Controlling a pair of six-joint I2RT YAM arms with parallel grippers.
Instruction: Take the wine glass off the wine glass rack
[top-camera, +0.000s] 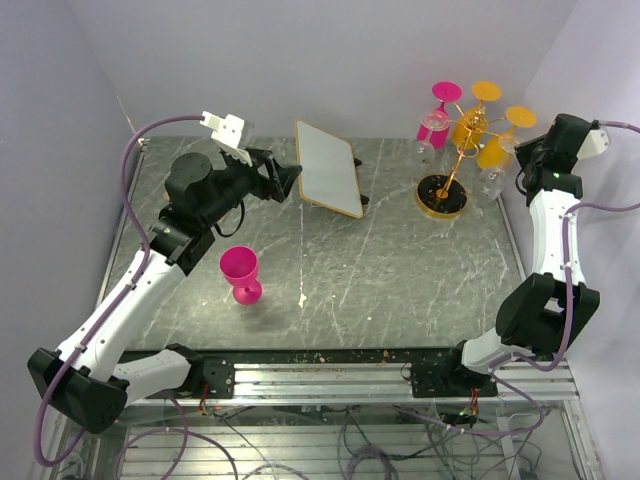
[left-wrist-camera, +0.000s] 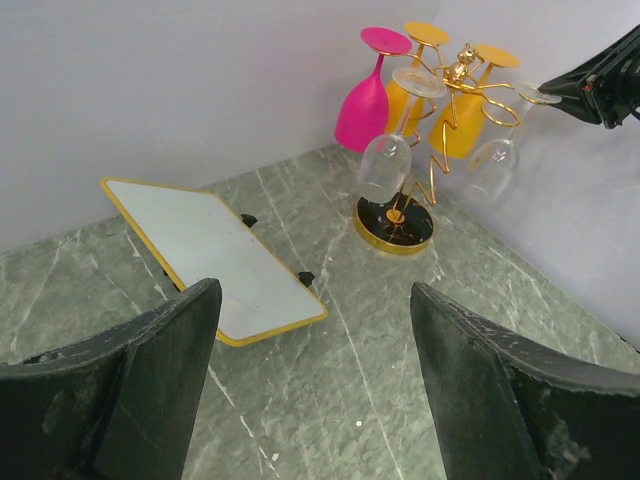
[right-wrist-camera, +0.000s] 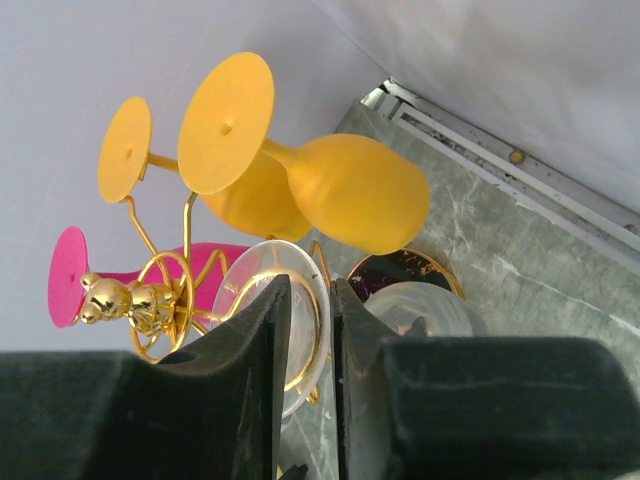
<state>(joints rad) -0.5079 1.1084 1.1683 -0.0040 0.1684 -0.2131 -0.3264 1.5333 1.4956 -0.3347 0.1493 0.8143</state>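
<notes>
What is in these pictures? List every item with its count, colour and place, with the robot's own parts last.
rack: 1, gold wire with a dark base, back right of the table
pink glasses: 2, one hung on the rack, one standing front left
orange glasses: 2, both hung on the rack
clear glasses: 2, both hung on the rack
tray: 1, white with a gold rim, back centre
table: 1, grey-green marble
left hand: open, above the table
right hand: fingers close together at a clear glass's foot

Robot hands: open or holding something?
Left hand: open, empty.
Right hand: nearly closed at the foot of the clear wine glass; grip cannot be told.
</notes>
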